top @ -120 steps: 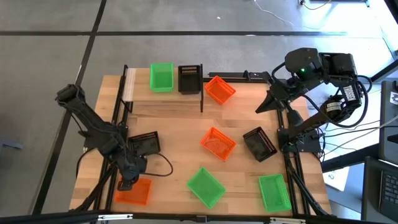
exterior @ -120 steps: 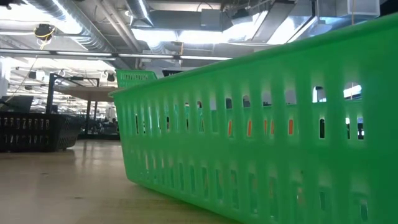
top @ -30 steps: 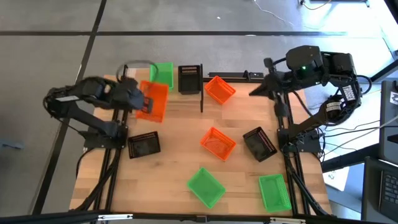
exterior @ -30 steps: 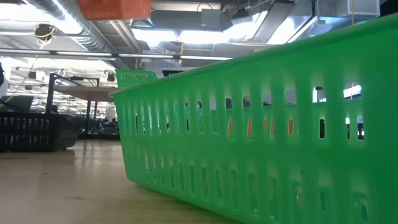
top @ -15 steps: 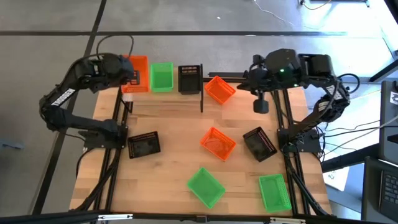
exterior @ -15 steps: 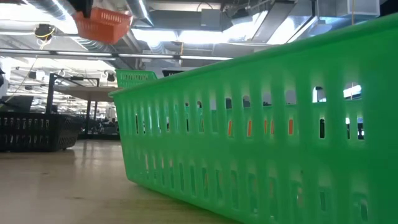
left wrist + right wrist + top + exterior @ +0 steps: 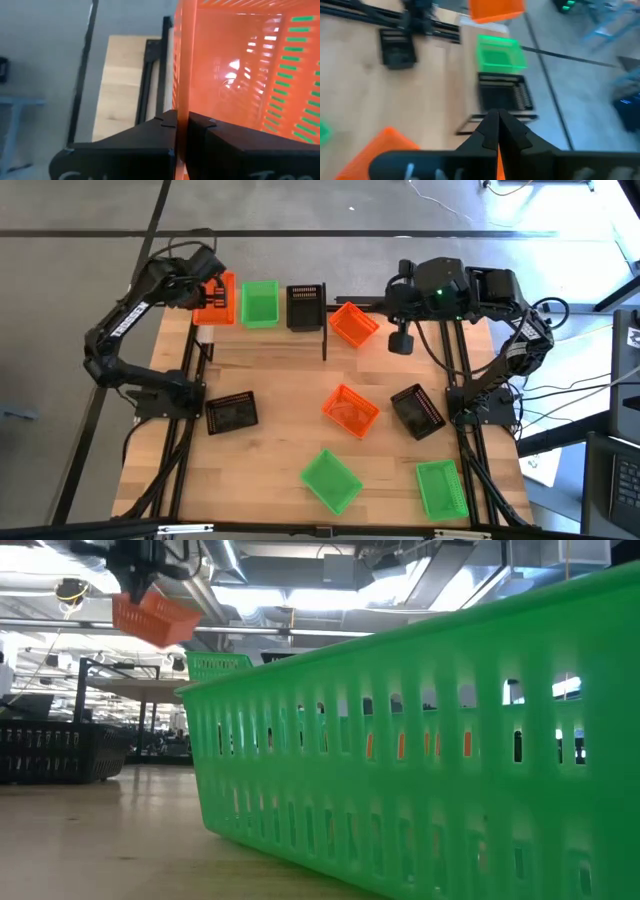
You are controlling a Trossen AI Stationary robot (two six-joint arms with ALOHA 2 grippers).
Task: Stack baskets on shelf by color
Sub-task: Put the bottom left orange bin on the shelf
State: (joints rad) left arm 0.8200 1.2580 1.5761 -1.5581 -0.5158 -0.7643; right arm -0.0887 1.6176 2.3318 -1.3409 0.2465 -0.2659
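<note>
My left gripper (image 7: 203,288) (image 7: 181,116) is shut on an orange basket (image 7: 218,298) (image 7: 155,618) over the left end of the shelf (image 7: 300,340), next to a green basket (image 7: 260,303) and a black basket (image 7: 305,306) that stand on the shelf. A second orange basket (image 7: 353,323) sits askew on the tabletop, right of the shelf. My right gripper (image 7: 400,342) (image 7: 497,114) hangs shut in the air just right of that basket, touching nothing. My left gripper pinches the orange basket's side wall at its rim (image 7: 181,102), one finger inside the basket and one outside. The basket is lifted clear and hangs tilted below the fingers (image 7: 140,585).
Also on the tabletop lie a black basket (image 7: 232,413), an orange one (image 7: 350,410), a black one (image 7: 417,410) and two green ones (image 7: 332,480) (image 7: 441,488). The nearer green basket (image 7: 420,760) fills the low view. A black upright (image 7: 324,335) stands at the shelf's right end.
My left gripper has carried the orange basket from over the table's left part toward the far edge, to the shelf's left end, then lowered it; the basket has tipped. My right gripper has swung toward the table's left, beside the orange basket right of the shelf.
</note>
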